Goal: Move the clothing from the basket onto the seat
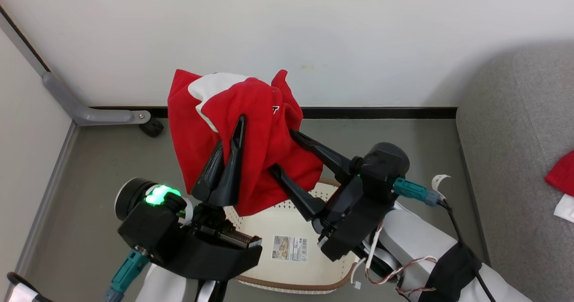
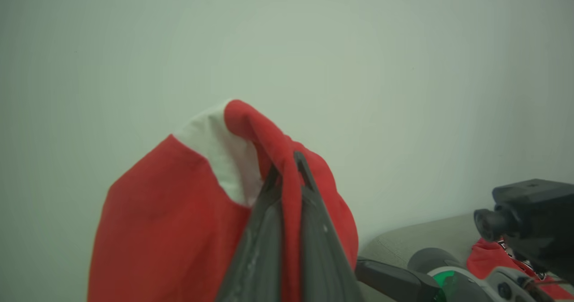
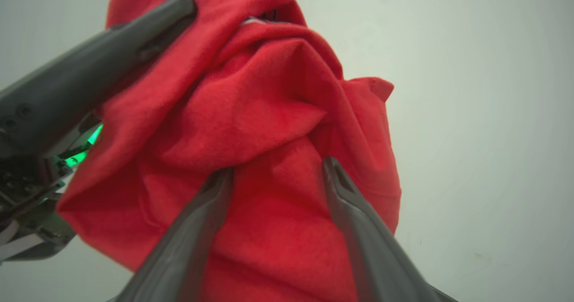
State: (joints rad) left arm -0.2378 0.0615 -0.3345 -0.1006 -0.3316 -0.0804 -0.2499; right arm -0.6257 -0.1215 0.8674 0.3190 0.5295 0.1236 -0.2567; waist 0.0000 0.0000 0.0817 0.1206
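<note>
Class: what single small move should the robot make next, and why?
Probably close the right gripper: its open jaws straddle the red garment, which the shut left gripper holds above the basket, before swinging it to the seat.

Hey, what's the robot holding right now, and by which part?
The left gripper pinches the red garment by an upper fold beside its white panel, above the basket. The right gripper stands open around it, not clamping.

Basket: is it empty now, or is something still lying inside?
Empty where visible: the basket shows a bare floor with its label sticker. The lifted red garment hides its far corner; cannot tell there.
</note>
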